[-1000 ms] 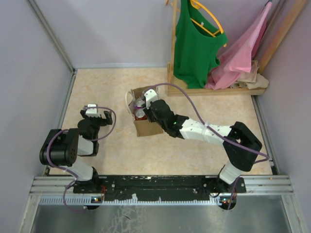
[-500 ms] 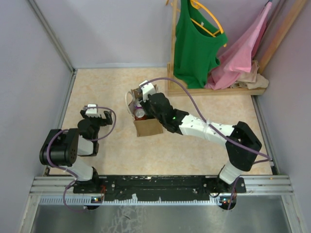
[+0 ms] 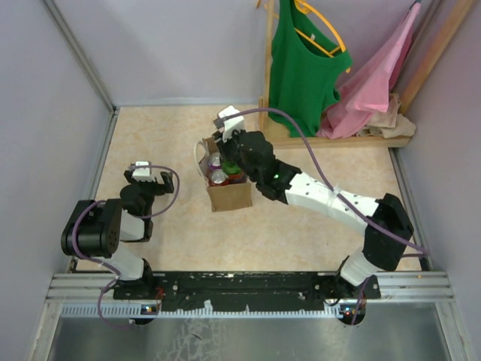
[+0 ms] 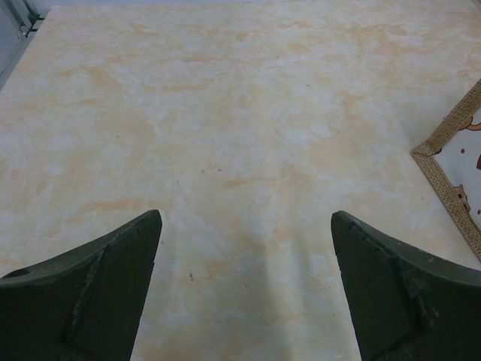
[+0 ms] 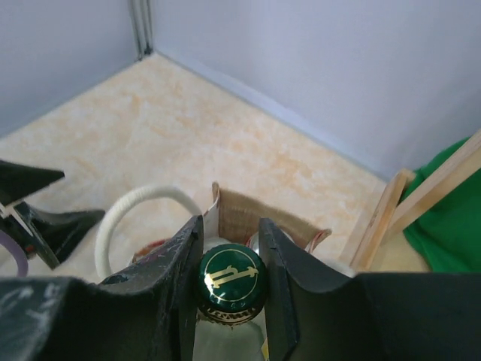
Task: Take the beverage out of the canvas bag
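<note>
The tan canvas bag point(image 3: 228, 195) stands mid-table with its white loop handle point(image 5: 139, 204) to the left. My right gripper point(image 3: 232, 160) hangs over the bag's mouth, shut on the neck of a glass bottle with a green cap point(image 5: 230, 280). That beverage bottle point(image 3: 230, 168) still has its body down inside the bag point(image 5: 264, 219). Two can tops point(image 3: 216, 177) show beside it in the bag. To the left, low over the table, my left gripper point(image 3: 150, 179) is open, and the left wrist view shows only bare table between its fingertips point(image 4: 244, 222). The bag's burlap edge point(image 4: 442, 167) shows at the right of that view.
A wooden rack point(image 3: 267, 90) with a green top point(image 3: 301, 68) and pink cloth point(image 3: 376, 83) stands at the back right, close behind the bag. Grey walls close in the table point(image 3: 150, 135) on the left, back and right.
My right gripper has risen and shifted toward the back with the bottle, so the green bottle and the can tops now show in the bag's mouth. The left arm has not moved.
</note>
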